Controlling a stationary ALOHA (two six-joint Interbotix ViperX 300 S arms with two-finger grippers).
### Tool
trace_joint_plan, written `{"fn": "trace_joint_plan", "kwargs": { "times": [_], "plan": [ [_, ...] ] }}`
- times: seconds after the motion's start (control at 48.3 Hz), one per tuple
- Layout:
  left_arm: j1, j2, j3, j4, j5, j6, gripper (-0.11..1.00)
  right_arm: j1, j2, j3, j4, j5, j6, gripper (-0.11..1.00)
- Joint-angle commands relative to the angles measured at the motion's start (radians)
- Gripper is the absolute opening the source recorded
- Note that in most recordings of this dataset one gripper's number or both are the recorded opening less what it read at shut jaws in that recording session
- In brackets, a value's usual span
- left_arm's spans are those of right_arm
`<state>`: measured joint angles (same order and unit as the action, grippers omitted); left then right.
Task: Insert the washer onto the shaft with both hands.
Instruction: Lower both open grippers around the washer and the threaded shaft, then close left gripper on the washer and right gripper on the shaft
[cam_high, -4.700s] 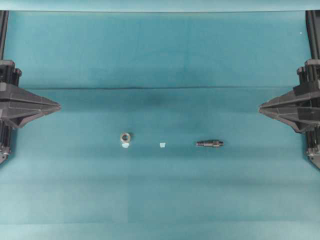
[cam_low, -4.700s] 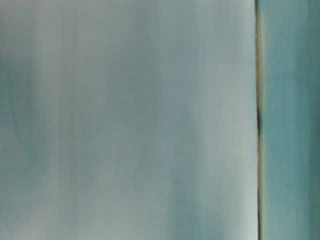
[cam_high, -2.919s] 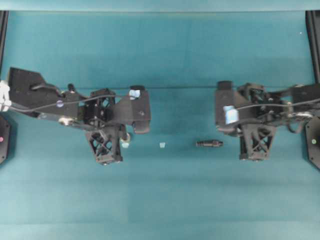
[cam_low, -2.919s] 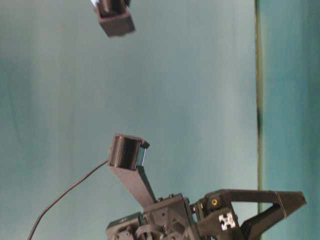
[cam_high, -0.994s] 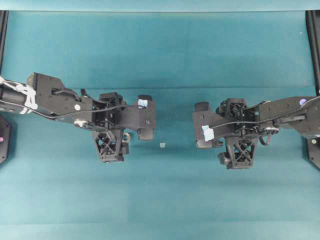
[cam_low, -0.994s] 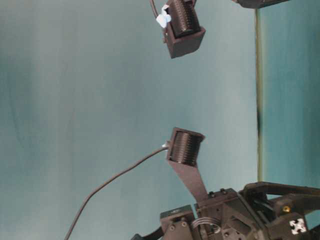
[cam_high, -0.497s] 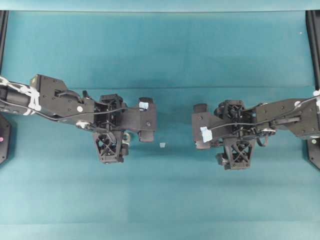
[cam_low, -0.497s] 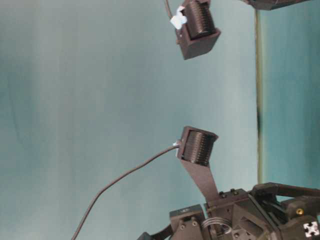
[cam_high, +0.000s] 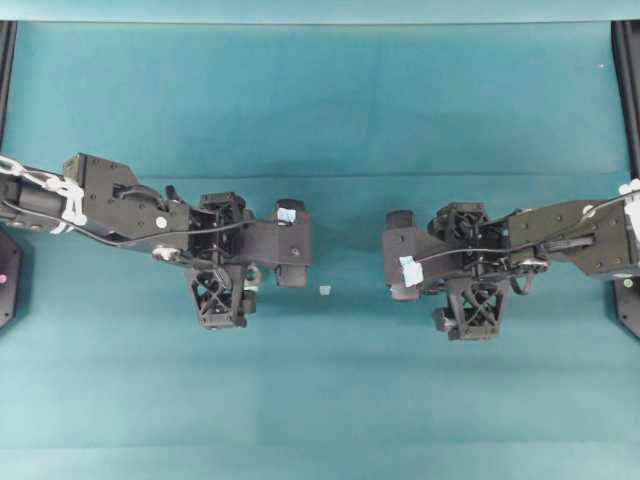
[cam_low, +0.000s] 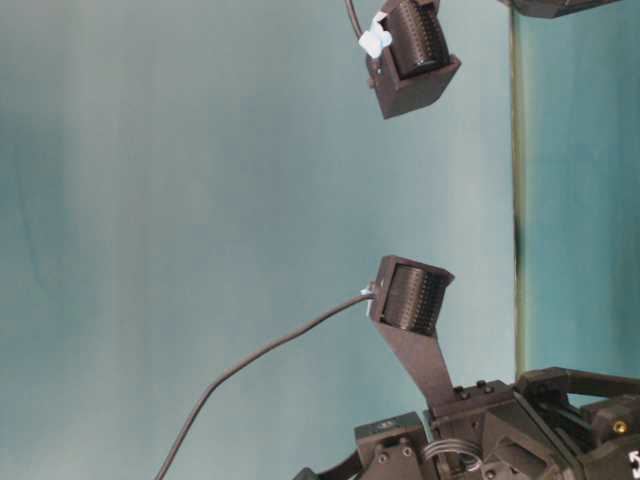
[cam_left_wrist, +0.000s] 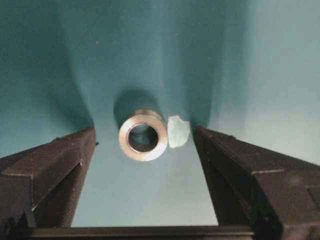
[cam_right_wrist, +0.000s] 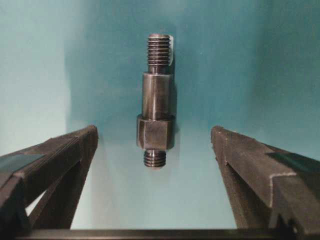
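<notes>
Between the spread-apart fingers of the right gripper (cam_right_wrist: 155, 150), the shaft (cam_right_wrist: 156, 100) lies lengthwise, threaded tip pointing away.

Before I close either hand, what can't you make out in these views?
- Small grey metal ring washer: overhead view, partly hidden by the left hand.
- Dark grey stepped metal shaft: overhead view, mostly hidden under the right hand.
- Table-level view: shows neither part; fingertips cut off by the frame edges.

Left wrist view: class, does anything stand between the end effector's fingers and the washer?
One thing does. The washer lies on the cloth between the open fingers; a pale tape scrap sits beside it, in the fingers' path.
</notes>
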<state>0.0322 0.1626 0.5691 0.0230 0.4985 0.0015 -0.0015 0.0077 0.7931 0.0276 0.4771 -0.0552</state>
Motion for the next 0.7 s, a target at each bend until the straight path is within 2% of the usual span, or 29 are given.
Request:
{"fn": "trace_joint_plan", "kwargs": {
  "times": [0.0, 0.683],
  "plan": [
    [-0.002, -0.006, -0.005, 0.003, -0.009, 0.000, 0.89, -0.005, 0.000, -0.005, -0.002, -0.009, -0.002, 0.90],
    [-0.005, -0.006, -0.002, 0.003, -0.017, -0.002, 0.89, -0.017, 0.017, -0.003, -0.002, -0.037, 0.002, 0.87]
  ]
}}
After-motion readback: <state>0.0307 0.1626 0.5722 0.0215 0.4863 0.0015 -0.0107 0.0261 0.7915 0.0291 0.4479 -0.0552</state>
